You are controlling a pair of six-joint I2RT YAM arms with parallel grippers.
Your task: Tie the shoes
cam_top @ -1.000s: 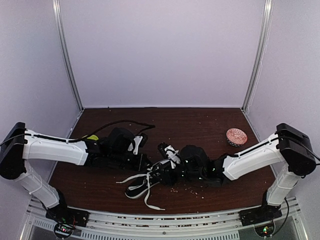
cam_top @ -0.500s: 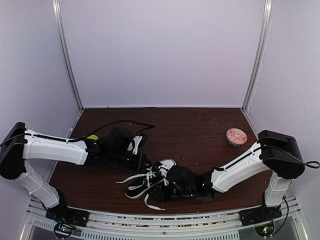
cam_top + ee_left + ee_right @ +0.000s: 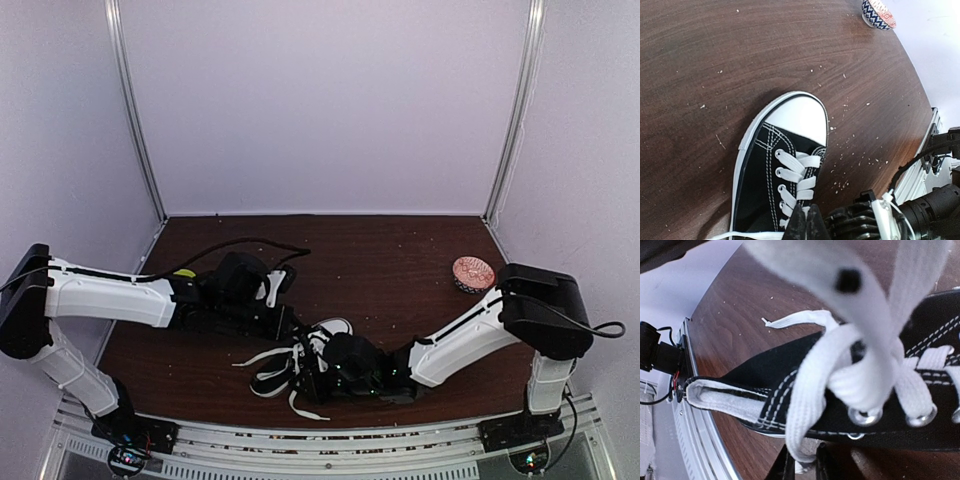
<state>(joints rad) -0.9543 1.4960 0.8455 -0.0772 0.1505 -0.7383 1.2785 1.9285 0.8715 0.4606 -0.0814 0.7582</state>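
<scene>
The black canvas shoe (image 3: 757,175) with its white toe cap (image 3: 797,117) lies on the brown table, toe pointing away from my left gripper (image 3: 806,217). That gripper is shut, its tips resting on the lower lacing; whether a lace is pinched does not show. In the top view the shoe (image 3: 325,332) sits between both arms, with loose white laces (image 3: 268,357) trailing to the near left. My right gripper (image 3: 804,467) is at the shoe's ankle side (image 3: 765,375), its two fingers pressed onto a white lace strand (image 3: 807,405) that hangs down from the top eyelets.
A small patterned bowl (image 3: 472,272) stands at the right of the table. Crumbs (image 3: 850,145) are scattered over the wood. A black cable (image 3: 250,243) arcs behind the left arm. The metal front rail (image 3: 705,440) runs close behind the shoe's heel.
The right arm has slid left and toward the near edge, down onto the shoe's ankle side, and its jaws have narrowed round a lace. The left arm has stayed put.
</scene>
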